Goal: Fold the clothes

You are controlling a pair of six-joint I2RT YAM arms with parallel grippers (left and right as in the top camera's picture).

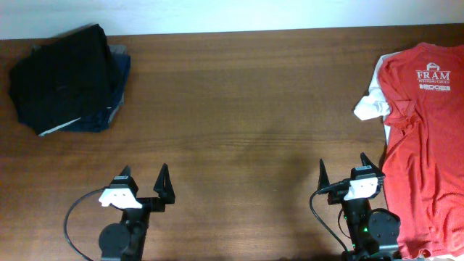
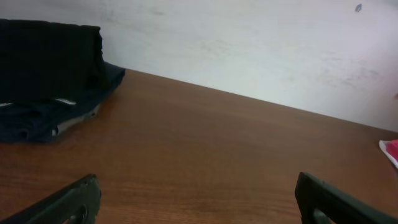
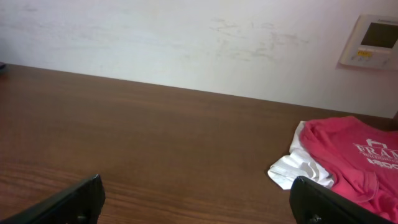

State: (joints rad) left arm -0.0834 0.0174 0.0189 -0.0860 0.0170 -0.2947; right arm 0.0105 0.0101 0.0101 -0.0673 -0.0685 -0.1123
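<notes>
The black garment (image 1: 61,69) lies folded at the table's far left corner, on top of a pile, with a pale band along its near edge. In the left wrist view it (image 2: 46,56) shows at the upper left. My left gripper (image 1: 145,174) is open and empty near the front edge, well short of the garment; its fingers frame bare wood (image 2: 196,196). My right gripper (image 1: 343,167) is open and empty at the front right, over bare wood (image 3: 196,196).
Dark navy folded clothes (image 1: 109,109) lie under the black garment, also seen in the left wrist view (image 2: 37,124). A red T-shirt with white "FRAM" print (image 1: 424,130) and a white sleeve (image 3: 298,168) is spread at the right edge, beside my right arm. A wall lies behind the table.
</notes>
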